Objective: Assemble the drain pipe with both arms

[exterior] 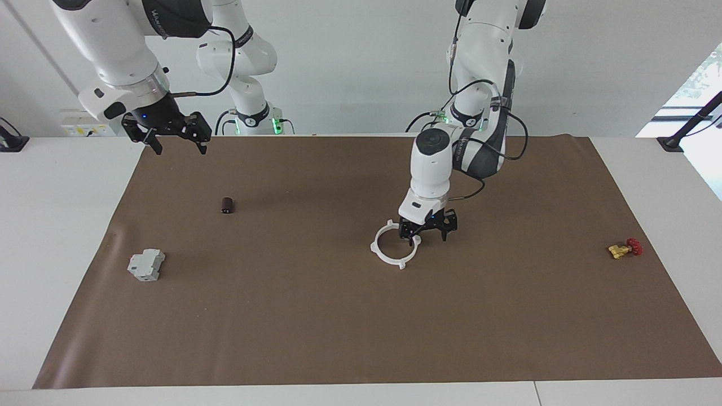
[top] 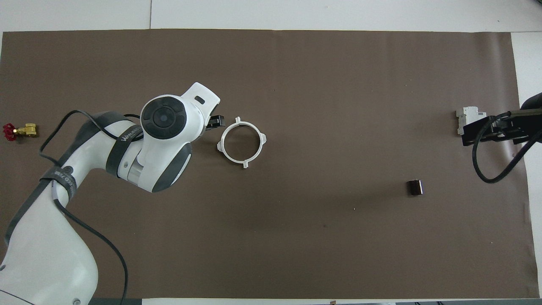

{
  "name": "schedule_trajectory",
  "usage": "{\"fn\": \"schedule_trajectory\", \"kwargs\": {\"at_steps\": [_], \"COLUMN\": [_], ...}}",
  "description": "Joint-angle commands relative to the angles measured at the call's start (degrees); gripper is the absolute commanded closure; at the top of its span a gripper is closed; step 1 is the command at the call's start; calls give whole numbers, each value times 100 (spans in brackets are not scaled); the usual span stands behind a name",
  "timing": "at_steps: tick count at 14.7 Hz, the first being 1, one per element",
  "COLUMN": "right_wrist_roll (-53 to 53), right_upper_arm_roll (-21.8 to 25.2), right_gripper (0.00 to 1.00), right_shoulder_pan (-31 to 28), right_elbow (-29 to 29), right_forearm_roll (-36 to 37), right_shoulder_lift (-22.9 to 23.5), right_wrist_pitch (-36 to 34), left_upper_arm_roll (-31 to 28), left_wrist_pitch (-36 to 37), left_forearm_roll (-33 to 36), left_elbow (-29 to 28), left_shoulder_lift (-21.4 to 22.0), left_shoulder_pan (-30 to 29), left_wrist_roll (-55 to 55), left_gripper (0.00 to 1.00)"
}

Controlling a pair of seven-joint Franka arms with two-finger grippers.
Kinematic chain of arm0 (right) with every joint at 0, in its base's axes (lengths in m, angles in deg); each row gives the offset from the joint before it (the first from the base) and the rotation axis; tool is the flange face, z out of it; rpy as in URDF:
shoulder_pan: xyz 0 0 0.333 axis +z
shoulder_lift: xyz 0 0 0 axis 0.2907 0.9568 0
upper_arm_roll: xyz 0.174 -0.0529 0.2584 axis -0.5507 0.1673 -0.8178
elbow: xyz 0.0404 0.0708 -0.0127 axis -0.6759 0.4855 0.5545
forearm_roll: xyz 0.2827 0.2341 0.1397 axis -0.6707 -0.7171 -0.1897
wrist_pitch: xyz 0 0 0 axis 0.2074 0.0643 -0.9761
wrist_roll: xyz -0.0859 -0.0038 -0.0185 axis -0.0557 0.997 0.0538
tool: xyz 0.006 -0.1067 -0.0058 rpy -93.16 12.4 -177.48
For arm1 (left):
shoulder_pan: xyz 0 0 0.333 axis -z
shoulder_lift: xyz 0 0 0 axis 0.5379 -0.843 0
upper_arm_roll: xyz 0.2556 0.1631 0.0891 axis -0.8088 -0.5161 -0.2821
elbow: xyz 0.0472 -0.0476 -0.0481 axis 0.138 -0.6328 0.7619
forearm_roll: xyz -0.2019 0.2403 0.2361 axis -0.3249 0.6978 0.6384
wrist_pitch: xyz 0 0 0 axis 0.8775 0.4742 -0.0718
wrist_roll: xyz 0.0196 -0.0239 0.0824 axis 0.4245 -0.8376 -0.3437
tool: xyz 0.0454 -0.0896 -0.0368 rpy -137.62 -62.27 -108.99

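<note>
The drain pipe point(exterior: 401, 264) is one white ring with four tabs, lying flat on the brown mat point(exterior: 361, 327) near the middle; the overhead view shows the whole drain pipe point(top: 262, 138). My left gripper point(exterior: 427, 233) hangs low and open just beside the ring, toward the left arm's end, holding nothing. I cannot tell whether its near fingertip touches the rim. From overhead the wrist hides most of the left gripper point(top: 215, 121). My right gripper point(exterior: 172, 144) waits open and raised at the right arm's end of the mat, and from overhead the right gripper point(top: 487, 131) is next to the grey box.
A grey blocky box point(exterior: 146, 265) point(top: 465, 115) and a small dark cylinder point(exterior: 227, 205) point(top: 415, 187) lie toward the right arm's end. A small brass valve with a red handle point(exterior: 625, 248) point(top: 19, 131) lies at the left arm's end.
</note>
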Motion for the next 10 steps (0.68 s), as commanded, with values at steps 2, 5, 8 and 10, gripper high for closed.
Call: {"fn": "schedule_trajectory", "kwargs": {"at_steps": [2,5,8,10], "right_wrist_roll": [88,97,97,97], "right_upper_arm_roll": [-49,-49,-58,-58], "right_gripper": [0,0,0,0], "right_shoulder_pan": [-145,-110,-93,-110], "right_elbow": [84,5,-21,-30], "right_forearm_roll": [-11,-20,-38,-38], "right_shoulder_lift": [-87,-34,-34,-34], "right_wrist_pitch": [156,147,147,147], "left_upper_arm_roll": [18,18,0,-43], "left_wrist_pitch": [463,1175,1694,2011], "left_forearm_roll": [-791,-1013,-1014,-1022], "left_elbow": [-131,-61,-44,35], "left_shoulder_lift": [539,882,1251,1418], "left_shoulder_pan": [-640,-1141,-1607,-1827], "left_wrist_roll": [1323,2143,2758,3023], "left_gripper": [0,0,0,0]}}
